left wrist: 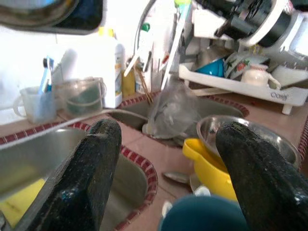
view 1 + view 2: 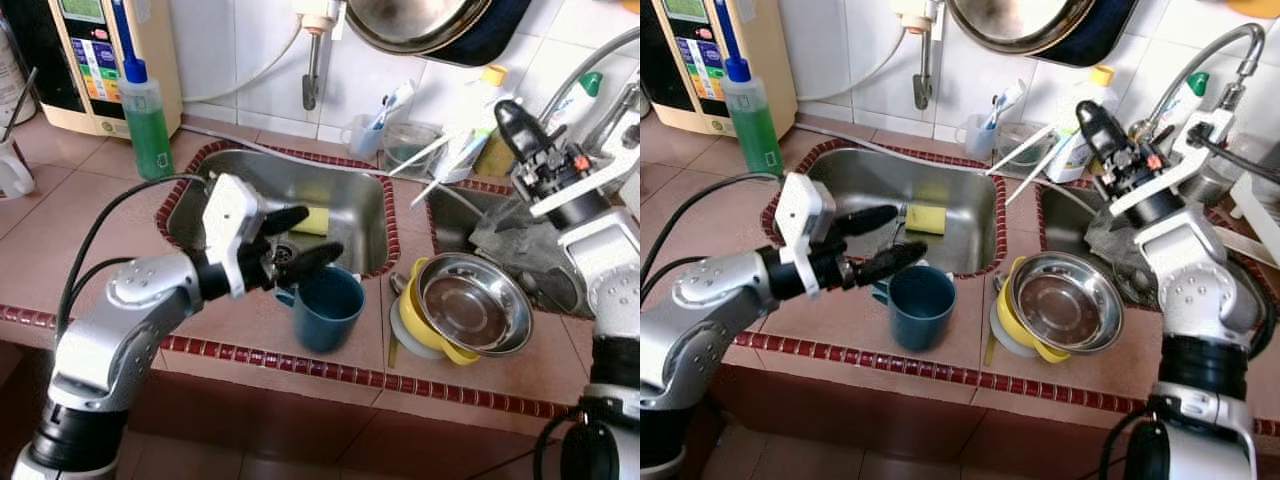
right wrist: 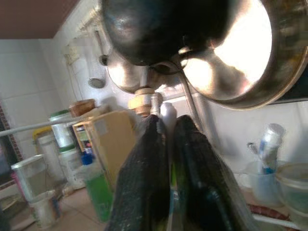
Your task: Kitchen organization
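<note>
Left eye view shows our left gripper point(image 2: 297, 240) spread wide just above the blue mug point(image 2: 325, 306), which stands on the tiled worktop point(image 2: 230, 325) at the sink point(image 2: 352, 222) edge. Beside it, a steel bowl point(image 2: 472, 303) nests in a yellow one point(image 2: 425, 335). Our right gripper point(image 2: 510, 117), fingers pressed together, is raised over the second basin.

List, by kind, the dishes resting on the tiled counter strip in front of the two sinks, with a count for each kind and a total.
Blue mug: 1
Steel bowl: 1
Yellow bowl, nested under the steel one: 1
Total: 3
Something pale lies under the yellow bowl; I cannot tell what it is, so it is not counted.
</note>
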Robot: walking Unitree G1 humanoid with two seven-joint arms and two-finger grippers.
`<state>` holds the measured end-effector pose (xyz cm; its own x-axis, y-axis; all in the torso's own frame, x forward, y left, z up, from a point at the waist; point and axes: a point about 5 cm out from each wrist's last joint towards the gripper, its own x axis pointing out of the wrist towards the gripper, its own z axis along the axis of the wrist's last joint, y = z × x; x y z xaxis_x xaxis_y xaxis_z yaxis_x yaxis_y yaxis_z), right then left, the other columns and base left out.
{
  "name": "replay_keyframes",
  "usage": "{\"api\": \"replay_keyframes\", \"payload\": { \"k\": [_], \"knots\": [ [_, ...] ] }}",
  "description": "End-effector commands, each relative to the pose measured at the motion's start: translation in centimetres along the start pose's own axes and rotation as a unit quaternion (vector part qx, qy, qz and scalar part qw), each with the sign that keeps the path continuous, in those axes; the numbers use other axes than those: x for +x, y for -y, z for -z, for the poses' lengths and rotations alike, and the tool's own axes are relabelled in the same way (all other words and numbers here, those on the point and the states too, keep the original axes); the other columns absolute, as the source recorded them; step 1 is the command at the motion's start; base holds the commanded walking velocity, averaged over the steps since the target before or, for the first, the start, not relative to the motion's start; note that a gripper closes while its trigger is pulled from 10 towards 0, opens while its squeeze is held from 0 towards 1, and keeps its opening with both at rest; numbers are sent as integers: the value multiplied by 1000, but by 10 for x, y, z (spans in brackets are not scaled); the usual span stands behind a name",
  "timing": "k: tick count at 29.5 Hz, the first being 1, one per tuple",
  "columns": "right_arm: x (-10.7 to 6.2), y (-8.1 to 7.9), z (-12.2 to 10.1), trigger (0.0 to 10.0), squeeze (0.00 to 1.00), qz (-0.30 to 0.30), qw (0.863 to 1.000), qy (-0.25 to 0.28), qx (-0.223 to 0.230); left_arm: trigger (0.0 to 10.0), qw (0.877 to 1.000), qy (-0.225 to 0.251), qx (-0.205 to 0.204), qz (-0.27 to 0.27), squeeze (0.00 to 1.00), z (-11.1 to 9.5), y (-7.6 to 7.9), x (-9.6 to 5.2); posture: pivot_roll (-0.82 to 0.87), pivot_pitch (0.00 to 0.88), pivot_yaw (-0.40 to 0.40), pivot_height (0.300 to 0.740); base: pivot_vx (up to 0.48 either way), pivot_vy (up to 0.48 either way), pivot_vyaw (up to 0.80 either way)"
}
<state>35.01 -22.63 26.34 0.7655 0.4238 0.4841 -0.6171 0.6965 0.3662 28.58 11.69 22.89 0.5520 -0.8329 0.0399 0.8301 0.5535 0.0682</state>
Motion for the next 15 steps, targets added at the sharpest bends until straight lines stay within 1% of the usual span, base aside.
{"api": "replay_keyframes", "payload": {
  "k": [1,4,5,8,9,11,15],
  "knots": [
    [2,3,-6,10000,0,10,1000,4,-15,10000,1000,8,4,0,0,-6,0,2,-2,48,-105,740,0,0,0],
    [13,5,2,10000,0,11,1000,-19,-19,10000,1000,25,4,-3,0,-14,1,6,-4,88,-110,740,0,0,0],
    [16,6,4,10000,0,12,999,-26,-20,10000,1000,29,5,-3,0,-16,1,7,-4,88,-110,740,0,0,0],
    [18,8,6,10000,0,14,999,-33,-21,10000,999,33,7,-3,0,-19,2,7,-1,108,-113,740,0,0,0],
    [21,10,9,10000,0,17,999,-43,-21,10000,999,36,6,-3,0,-21,3,8,2,125,-115,740,0,0,0],
    [25,13,12,10000,0,17,998,-53,-22,10000,999,36,6,-4,0,-22,3,9,4,131,-117,740,0,0,0],
    [33,13,16,10000,0,12,997,-71,-23,10000,999,37,6,-1,0,-25,6,8,7,158,-121,740,0,0,0]
  ]
}}
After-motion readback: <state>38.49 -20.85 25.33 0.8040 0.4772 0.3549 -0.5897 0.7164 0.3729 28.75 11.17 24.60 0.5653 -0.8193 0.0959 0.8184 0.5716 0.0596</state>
